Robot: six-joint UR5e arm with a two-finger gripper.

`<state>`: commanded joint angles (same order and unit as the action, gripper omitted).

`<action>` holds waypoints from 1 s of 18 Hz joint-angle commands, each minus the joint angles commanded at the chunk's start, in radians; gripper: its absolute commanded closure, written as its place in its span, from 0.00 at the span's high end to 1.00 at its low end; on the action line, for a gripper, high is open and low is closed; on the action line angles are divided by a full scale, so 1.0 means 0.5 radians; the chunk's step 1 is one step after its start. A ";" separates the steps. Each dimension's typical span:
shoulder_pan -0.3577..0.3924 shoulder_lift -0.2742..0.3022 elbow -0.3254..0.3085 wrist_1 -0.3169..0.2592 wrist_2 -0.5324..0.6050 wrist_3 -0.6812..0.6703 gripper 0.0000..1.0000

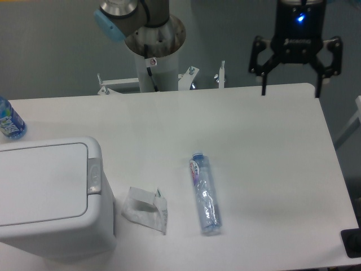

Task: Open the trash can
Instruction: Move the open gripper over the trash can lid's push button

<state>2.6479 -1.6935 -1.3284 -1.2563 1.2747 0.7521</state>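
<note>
The trash can [45, 192] is a large white boxy bin at the table's front left corner. Its flat lid is shut. A grey push-button latch strip [93, 174] sits on its right rim. My gripper [291, 89] hangs high at the back right, above the table's far edge, far from the bin. Its two black fingers [263, 86] are spread wide apart and hold nothing.
A crumpled white wrapper [145, 209] lies just right of the bin. A clear plastic bottle [204, 193] lies on its side at the table's middle. A blue-labelled bottle [8, 121] stands at the left edge. The arm's base column [155, 53] rises behind the table.
</note>
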 joint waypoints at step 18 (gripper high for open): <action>-0.715 -0.258 -0.028 0.258 -0.012 -0.998 1.00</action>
<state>2.2903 -1.8223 -1.3422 -1.1275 1.2686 0.2532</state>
